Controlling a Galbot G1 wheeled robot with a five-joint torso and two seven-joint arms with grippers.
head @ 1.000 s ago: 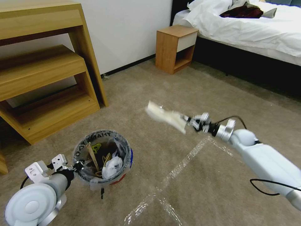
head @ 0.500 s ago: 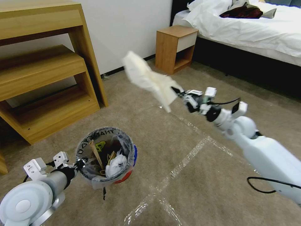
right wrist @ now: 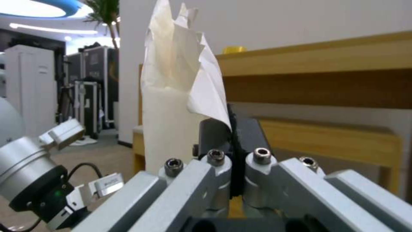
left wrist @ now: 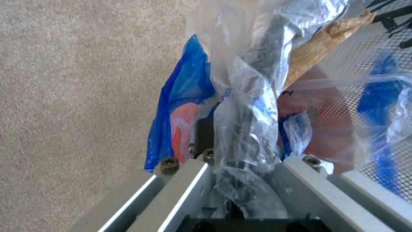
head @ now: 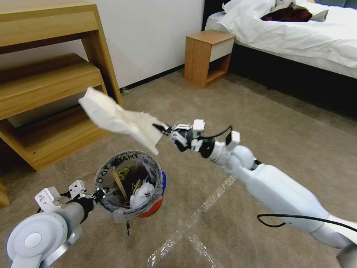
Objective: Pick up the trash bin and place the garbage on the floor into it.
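A light wooden shelving unit (head: 55,93) with stepped tiers is set against the white wall (head: 148,37); its yellow-brown boards (right wrist: 326,61) are also seen in the right wrist view. A small wooden bedside cabinet (head: 208,57) with a white drawer front and an open lower compartment is placed just beside a bed covered in rumpled white sheets (head: 297,33). A dark red cloth (head: 288,15) is laid on the bedding. Black equipment cases (right wrist: 90,93) are stacked in a room far behind.
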